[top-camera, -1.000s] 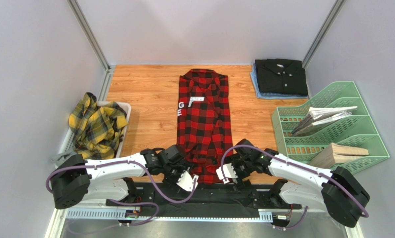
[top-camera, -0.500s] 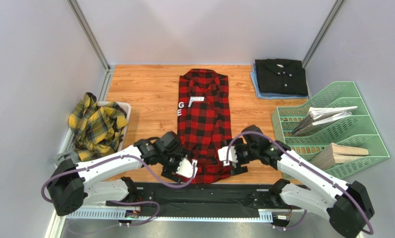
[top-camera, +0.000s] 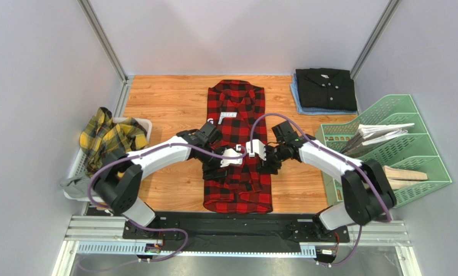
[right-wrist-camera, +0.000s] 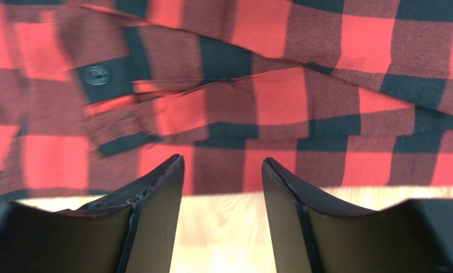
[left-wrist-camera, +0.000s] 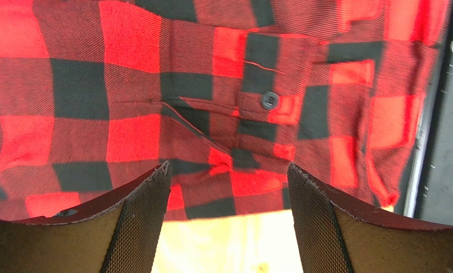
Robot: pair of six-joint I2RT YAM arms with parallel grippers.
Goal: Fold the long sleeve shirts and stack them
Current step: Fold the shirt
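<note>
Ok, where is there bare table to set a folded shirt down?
Bare wood between the red check shirt and the white basket; a narrower strip between it and the green rack. Crowded: the far right corner, taken by the black shirt.

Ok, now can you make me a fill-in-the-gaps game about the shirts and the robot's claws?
1. The checked shirt lying flat in the middle is red and ____.
2. The yellow plaid shirt is bunched up in the white basket on the ____ side.
3. The black shirt in the far corner is already ____.
4. The left claw and the right claw are above the checked shirt, and both are ____, holding nothing.

Missing words: black, left, folded, open.
</note>
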